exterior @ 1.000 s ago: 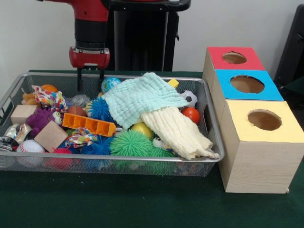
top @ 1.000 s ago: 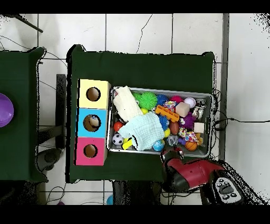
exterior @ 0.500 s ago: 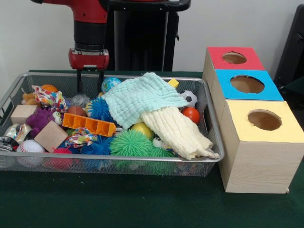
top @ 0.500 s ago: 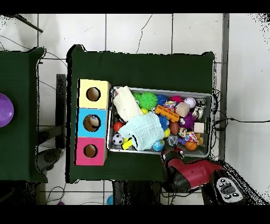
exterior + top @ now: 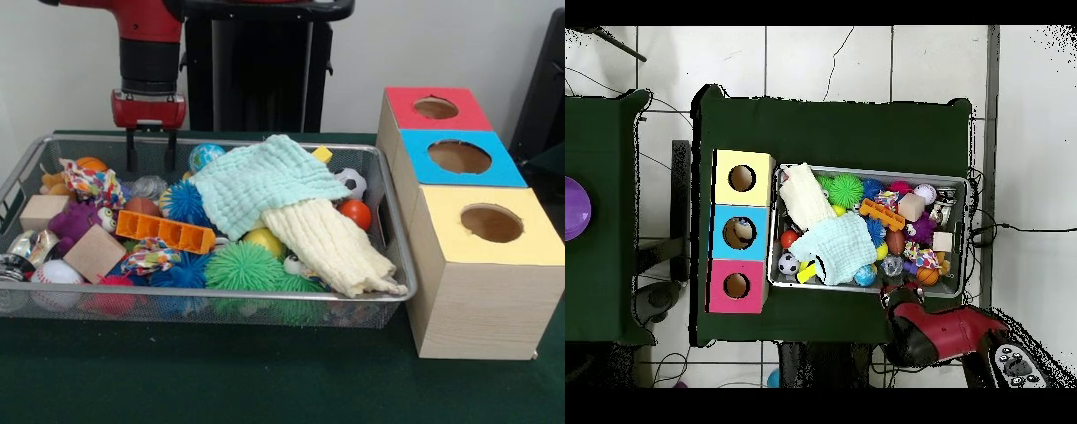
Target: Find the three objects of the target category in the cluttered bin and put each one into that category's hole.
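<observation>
Wire bin (image 5: 393,265) crammed w/ balls, blocks & two cloths (image 5: 291,208); gripper (image 5: 148,150) over its back rim, fingers (image 5: 131,150) spread, empty.

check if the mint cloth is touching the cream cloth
Touching. The front view shows the mint cloth draped over the cream cloth's upper end, no gap between them.

You had open air above the bin (image 5: 388,231); two cloths (image 5: 291,208) seemingly smothered its middle, toys packed elsewhere.
</observation>
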